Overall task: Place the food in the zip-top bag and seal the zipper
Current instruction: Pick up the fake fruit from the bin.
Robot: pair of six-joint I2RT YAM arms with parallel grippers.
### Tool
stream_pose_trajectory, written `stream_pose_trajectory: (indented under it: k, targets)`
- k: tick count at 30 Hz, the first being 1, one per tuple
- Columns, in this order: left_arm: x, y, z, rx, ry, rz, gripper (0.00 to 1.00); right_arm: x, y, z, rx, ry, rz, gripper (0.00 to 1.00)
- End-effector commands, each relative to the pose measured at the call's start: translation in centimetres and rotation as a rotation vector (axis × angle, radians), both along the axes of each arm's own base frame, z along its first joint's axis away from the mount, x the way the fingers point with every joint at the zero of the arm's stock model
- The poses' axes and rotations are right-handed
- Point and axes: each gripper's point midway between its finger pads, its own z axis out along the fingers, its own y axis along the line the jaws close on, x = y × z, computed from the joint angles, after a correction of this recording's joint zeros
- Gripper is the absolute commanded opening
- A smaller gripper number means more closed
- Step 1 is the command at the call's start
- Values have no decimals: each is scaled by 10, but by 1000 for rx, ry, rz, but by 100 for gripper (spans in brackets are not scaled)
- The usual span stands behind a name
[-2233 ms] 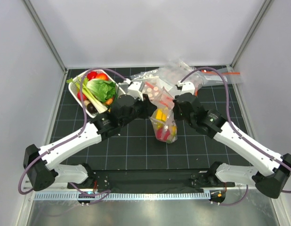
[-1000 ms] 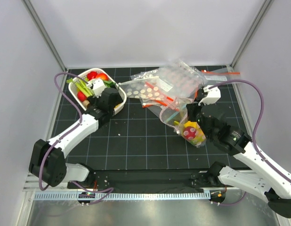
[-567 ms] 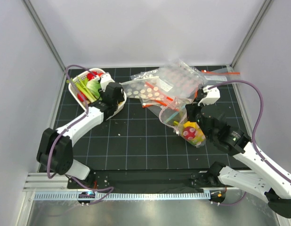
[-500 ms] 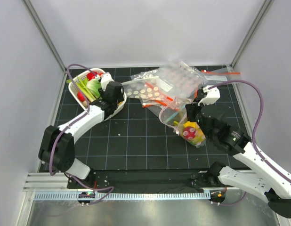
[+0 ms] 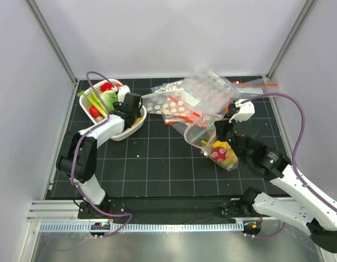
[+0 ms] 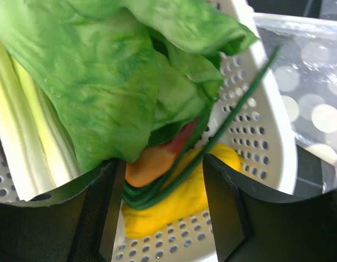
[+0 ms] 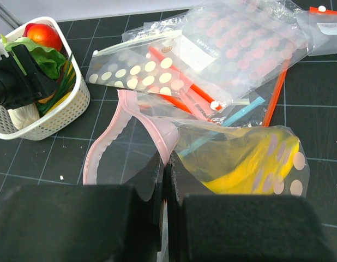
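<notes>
My left gripper (image 5: 118, 109) (image 6: 163, 218) reaches into the white basket (image 5: 122, 137) (image 6: 256, 136). Its jaws are part open over a yellow food piece (image 6: 174, 202). Green stems (image 6: 223, 131) and an orange piece (image 6: 149, 164) lie over it, under a lettuce leaf (image 6: 103, 82). My right gripper (image 5: 216, 134) (image 7: 164, 180) is shut on the pale pinkish zipper edge (image 7: 157, 125) of the zip-top bag (image 5: 223, 154) (image 7: 250, 147). The bag's mouth gapes open to the left. Inside it sit a yellow banana (image 7: 250, 164) and a red fruit (image 5: 218, 154).
A heap of other clear dotted bags (image 5: 201, 93) (image 7: 239, 49) with red strips lies at the back, between the basket and the right wall. The basket (image 7: 43, 123) also holds a red fruit (image 7: 44, 34) and a pale leek (image 6: 21, 125).
My left arm has swung further over the basket and its jaws have opened from nearly shut to part open. The right arm and the bag have stayed put over the last second.
</notes>
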Motion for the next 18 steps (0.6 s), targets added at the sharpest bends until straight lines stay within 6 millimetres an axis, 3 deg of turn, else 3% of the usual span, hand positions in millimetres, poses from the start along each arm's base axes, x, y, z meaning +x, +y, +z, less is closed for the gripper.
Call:
stream_pose_trajectory:
  k: [1,5,6,8,9,12,13,18]
  targets:
    - [15,18,8,-17,-34,58,62,2,1,19,56,-62,1,2]
    - [18,23,-4,-37,0,67,65,2,2,17,52,-57,4,2]
    - [16,21,-14,-48,35,57,65,2,2,17,52,-57,5,2]
    - [19,19,-21,-85,54,52,60,2,2,17,52,-57,5,2]
    - [19,17,-24,-98,64,42,56,2,2,18,53,-58,4,2]
    - [20,9,-24,-125,78,6,12,3,2,17,52,-57,3,2]
    - [19,7,-16,-139,67,-5,6,2,2,17,53,-58,3,2]
    - [7,0,8,-169,14,-20,0,2,1,17,53,-59,1,2]
